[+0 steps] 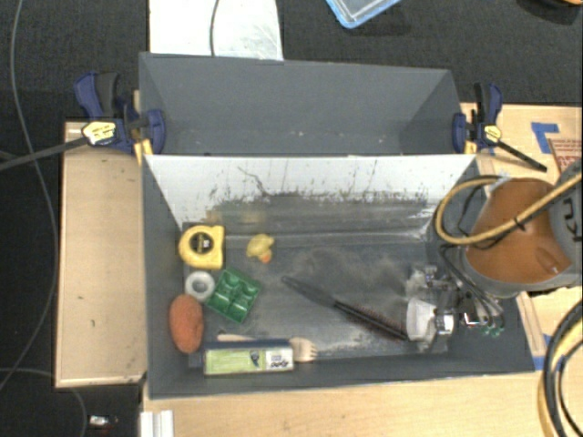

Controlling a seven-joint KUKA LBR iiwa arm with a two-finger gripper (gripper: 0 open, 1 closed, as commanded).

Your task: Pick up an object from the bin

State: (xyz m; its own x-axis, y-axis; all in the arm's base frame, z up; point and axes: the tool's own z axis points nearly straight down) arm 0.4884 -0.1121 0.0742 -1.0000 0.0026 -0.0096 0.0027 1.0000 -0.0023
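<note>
My gripper (424, 315) is low at the right side of the bin, just under the arm's orange cover. A thin black stick-like thing (342, 309) lies slantwise on the bin floor, running from the middle down to the right. Its right end reaches my gripper, and I cannot tell whether they touch.
More loose things lie at the left of the bin: a yellow tape measure (201, 247), a small yellow toy (260, 248), a green toy brick (231, 296), a small grey-white roll (199, 286), a brown oval lump (186, 323) and a green-labelled tube (246, 360) along the front wall.
</note>
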